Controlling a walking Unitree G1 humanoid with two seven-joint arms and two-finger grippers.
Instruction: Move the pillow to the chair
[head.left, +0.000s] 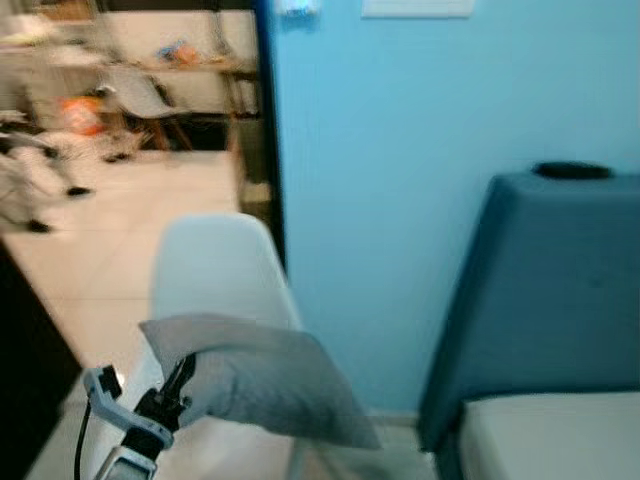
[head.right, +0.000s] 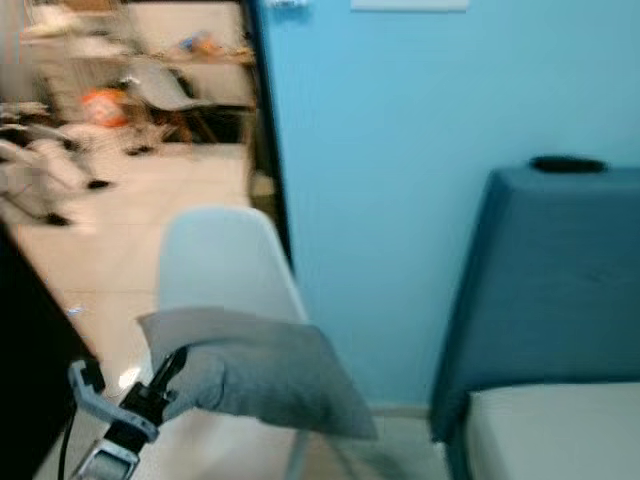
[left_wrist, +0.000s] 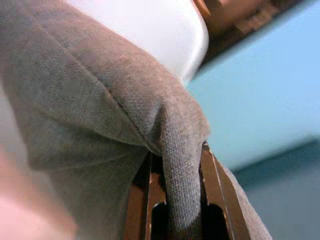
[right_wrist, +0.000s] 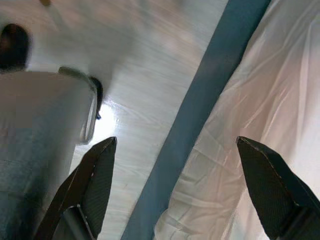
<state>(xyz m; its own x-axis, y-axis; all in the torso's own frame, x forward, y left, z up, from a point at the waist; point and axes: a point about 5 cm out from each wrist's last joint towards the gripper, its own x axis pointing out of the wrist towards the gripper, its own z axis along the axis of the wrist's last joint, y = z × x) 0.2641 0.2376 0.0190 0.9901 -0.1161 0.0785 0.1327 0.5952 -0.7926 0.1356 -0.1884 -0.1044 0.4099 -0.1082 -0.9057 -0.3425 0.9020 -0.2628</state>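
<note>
Landmark: white chair (head.left: 222, 270).

- Left gripper (head.left: 183, 380) in front of chair, low; fingers closed on corner of grey pillow (head.left: 265, 378), fabric pinched between them in left wrist view.
- Pillow carried in air, hanging in front of chair backrest, above seat; not resting on seat as far as visible.
- Judgement: pick-up done, carry still under way; left to do: lower pillow on seat, release.
- Right of chair: blue wall (head.left: 400, 150), then blue bed frame (head.left: 550, 290).
- Right gripper (right_wrist: 185, 190) fingers spread wide, holding nothing, above floor and bed edge.
- No readable writing or brand.
</note>
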